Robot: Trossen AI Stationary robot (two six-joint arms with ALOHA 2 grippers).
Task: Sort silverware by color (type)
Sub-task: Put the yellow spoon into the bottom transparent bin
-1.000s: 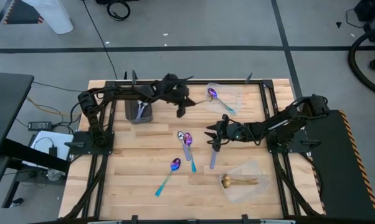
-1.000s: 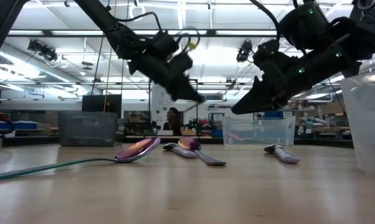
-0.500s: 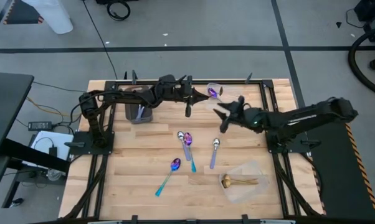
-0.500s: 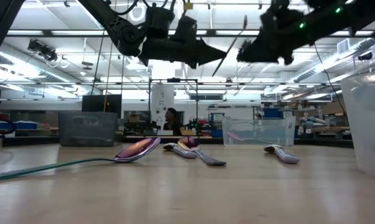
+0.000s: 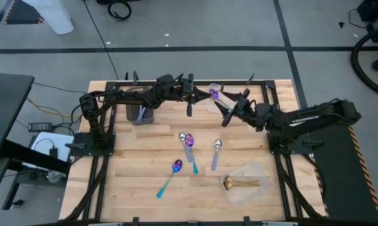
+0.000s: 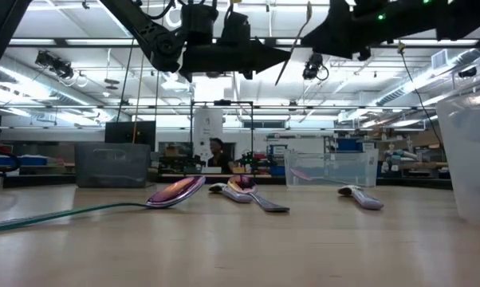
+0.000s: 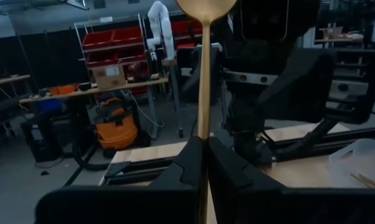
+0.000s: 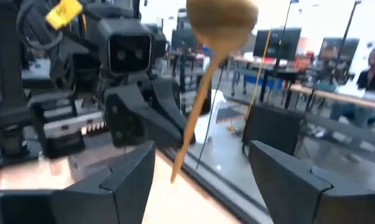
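Farthest left, behind your left gripper (image 7: 204, 142), stands the dark grey rectangular tray (image 5: 136, 117) with pale silver spoon handles (image 5: 142, 110) sticking out of it. On the wood on the near side of that gripper lie an iridescent purple spoon with a teal handle (image 5: 170, 172) and, just beside each other, a shiny silver spoon (image 5: 182, 136) and a second purple-blue spoon (image 5: 190, 145).

Your left gripper hangs above the far part of the table, its jaws clamped on the handle of a slim gold spoon (image 7: 204, 62). The spoon's bowl points away from the fingers, towards the other arm.

Between the two grippers and nearer to you lies another silver spoon (image 5: 216, 154). Just beyond the gap sits a clear plastic container (image 5: 221, 90) holding one purple spoon (image 5: 213, 94).

Your right gripper (image 8: 203, 155) faces the left one, fingers (image 8: 128, 180) spread wide and holding nothing. In its wrist view the gold spoon shows between them and touches neither; you cannot tell whether it reaches in between them.

On the near side of the right gripper, a second clear plastic container (image 5: 255, 171) holds gold spoons (image 5: 239, 183).

A yellow tag (image 8: 64, 9) hangs on the left arm; its writing cannot be read.
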